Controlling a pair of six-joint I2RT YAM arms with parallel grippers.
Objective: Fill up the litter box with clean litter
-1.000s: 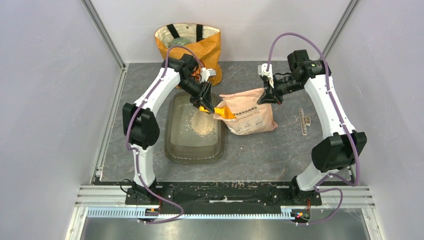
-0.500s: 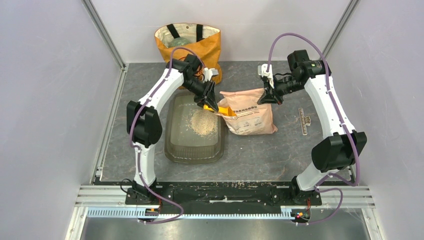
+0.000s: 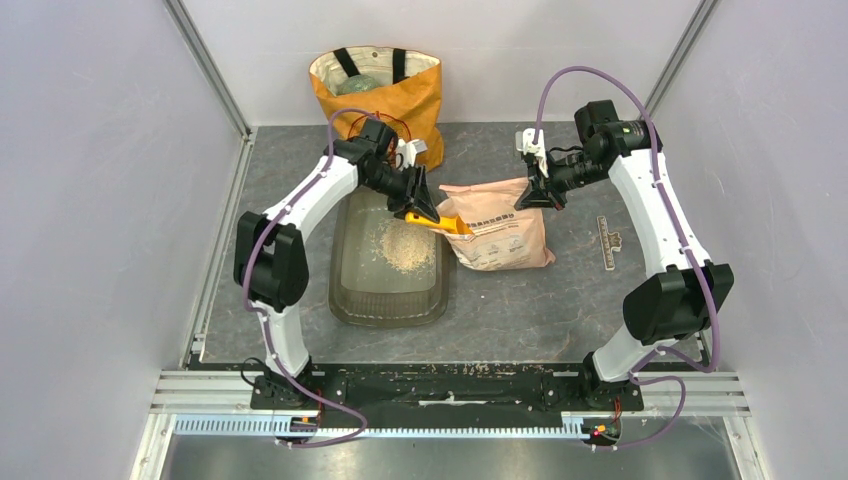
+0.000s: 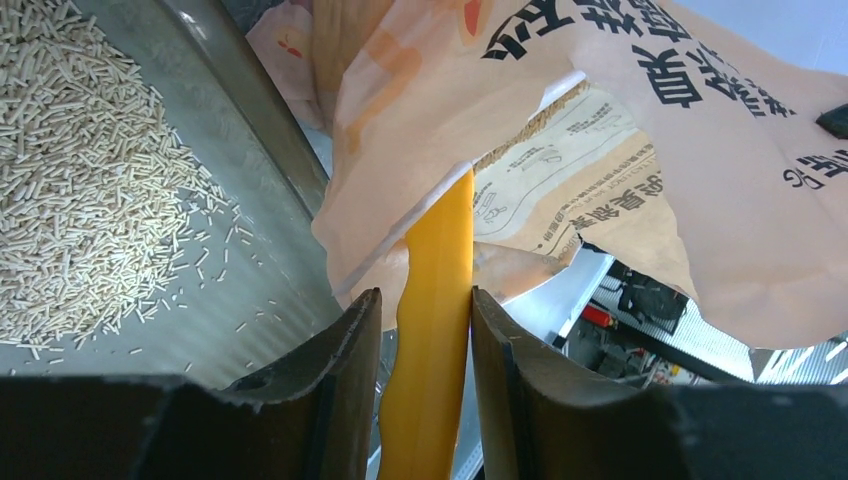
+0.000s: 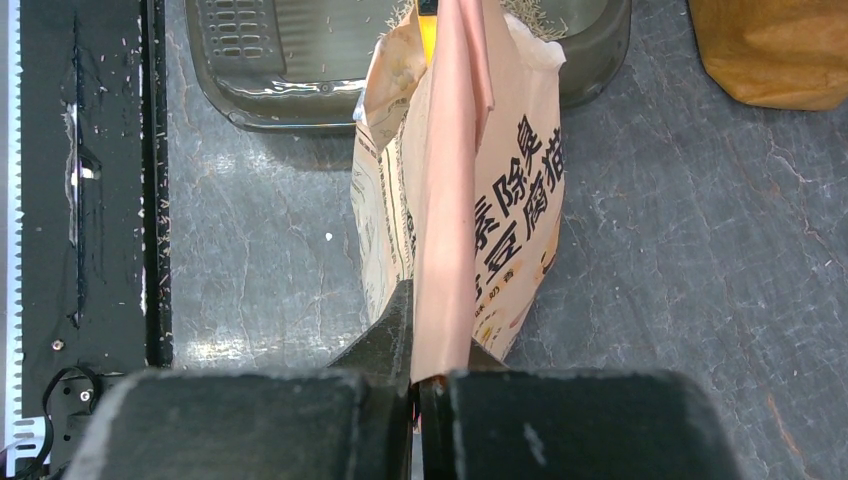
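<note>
Pellets of clean litter (image 3: 405,250) form a loose pale heap in the upper right part of the litter box (image 3: 385,296), which sits on the dark grey counter (image 3: 560,310) just left of centre in the overhead view. Scattered grains lie around the heap on the tray floor.

Just beside the tray's upper right corner stands a crinkled pinkish-tan bag (image 3: 500,235) with printed characters, its open mouth turned toward the tray. An orange scoop (image 3: 445,223) reaches from above the tray rim into that mouth. The left gripper (image 4: 425,300) has the scoop's handle between its fingers. The wrist view shows a thin gap along one side of the handle, so whether it is clamped or loosened cannot be told.

The right gripper (image 5: 425,330) is clenched on the bag's folded top edge, at the bag's upper right in the overhead view.

An orange tote bag (image 3: 380,85) stands at the top of the overhead view, apart from the tray.
</note>
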